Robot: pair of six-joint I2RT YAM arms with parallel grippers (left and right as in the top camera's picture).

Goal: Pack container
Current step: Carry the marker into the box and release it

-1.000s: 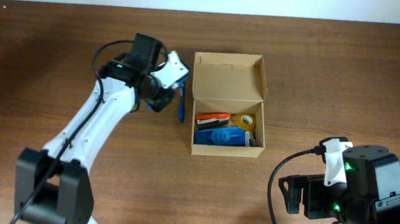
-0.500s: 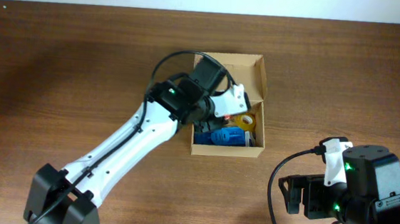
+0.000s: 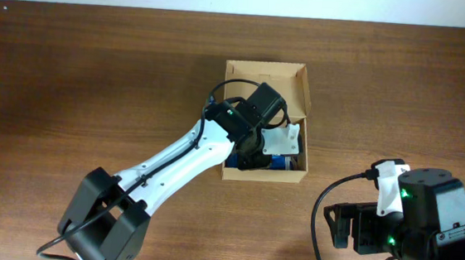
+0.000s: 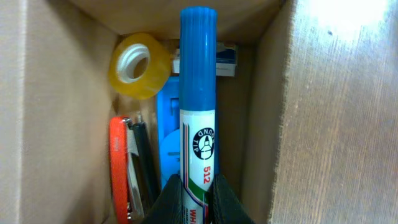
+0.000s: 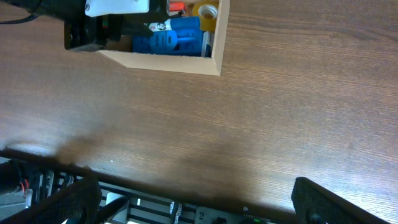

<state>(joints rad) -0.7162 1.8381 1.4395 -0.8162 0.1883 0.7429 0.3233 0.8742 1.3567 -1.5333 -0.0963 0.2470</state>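
Note:
The container is a tan cardboard box at mid table with its lid flap folded back. My left gripper is held just above it and shut on a white marker with a blue cap, which points along the box wall. A yellow tape roll, an orange stapler and a blue object lie in the box below the marker. In the overhead view the left gripper hides the marker. My right gripper stands open over bare table, well short of the box.
The right arm's base and cables fill the table's front right corner. The left arm stretches diagonally from the front left to the box. Brown wood tabletop surrounds the box on all sides.
My left gripper has carried the blue marker from the table left of the box to over the box. The right arm has not moved.

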